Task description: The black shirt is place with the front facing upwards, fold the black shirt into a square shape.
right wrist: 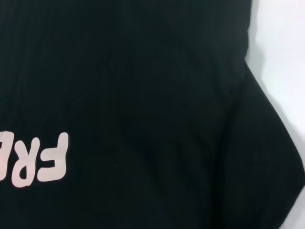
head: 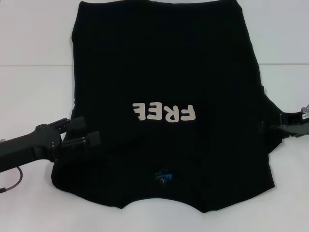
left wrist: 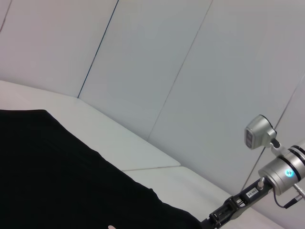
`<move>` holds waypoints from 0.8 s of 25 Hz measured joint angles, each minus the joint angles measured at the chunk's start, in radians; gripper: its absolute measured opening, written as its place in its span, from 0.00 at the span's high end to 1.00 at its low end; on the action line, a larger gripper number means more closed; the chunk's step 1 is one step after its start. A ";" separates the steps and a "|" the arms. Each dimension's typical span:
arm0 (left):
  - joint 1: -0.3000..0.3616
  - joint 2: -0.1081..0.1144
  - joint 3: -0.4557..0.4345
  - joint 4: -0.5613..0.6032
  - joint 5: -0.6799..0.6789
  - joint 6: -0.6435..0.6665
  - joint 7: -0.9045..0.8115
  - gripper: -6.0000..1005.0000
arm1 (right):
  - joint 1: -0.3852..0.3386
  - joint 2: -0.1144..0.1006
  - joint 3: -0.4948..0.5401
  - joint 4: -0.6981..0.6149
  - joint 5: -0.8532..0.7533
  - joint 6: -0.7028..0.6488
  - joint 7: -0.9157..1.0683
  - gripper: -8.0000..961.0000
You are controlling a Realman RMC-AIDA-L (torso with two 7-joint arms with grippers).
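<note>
This looks like a robotics lab or test cell rather than a home. A plain white bench fills the scene from near to far, its surface split by thin seams, and behind it the left wrist view shows a bare wall of pale panels with dark joint lines. Nothing domestic stands anywhere, only metal robot arm hardware at the right with a glowing blue light.

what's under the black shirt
The white table shows all around the black shirt, so it lies on that. Anything else beneath is covered by the cloth.
</note>
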 joint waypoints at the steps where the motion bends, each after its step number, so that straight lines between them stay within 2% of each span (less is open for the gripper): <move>1: 0.000 0.000 0.000 0.000 0.000 0.000 0.000 0.10 | 0.000 -0.001 -0.003 -0.001 -0.002 -0.002 0.000 0.14; 14: 0.000 0.000 0.000 0.002 0.001 0.000 0.000 0.10 | -0.007 -0.006 -0.086 -0.008 -0.006 0.000 0.040 0.47; 20: 0.000 0.000 0.000 0.002 0.001 0.000 0.000 0.10 | -0.005 -0.007 -0.106 -0.013 -0.007 -0.007 0.041 0.71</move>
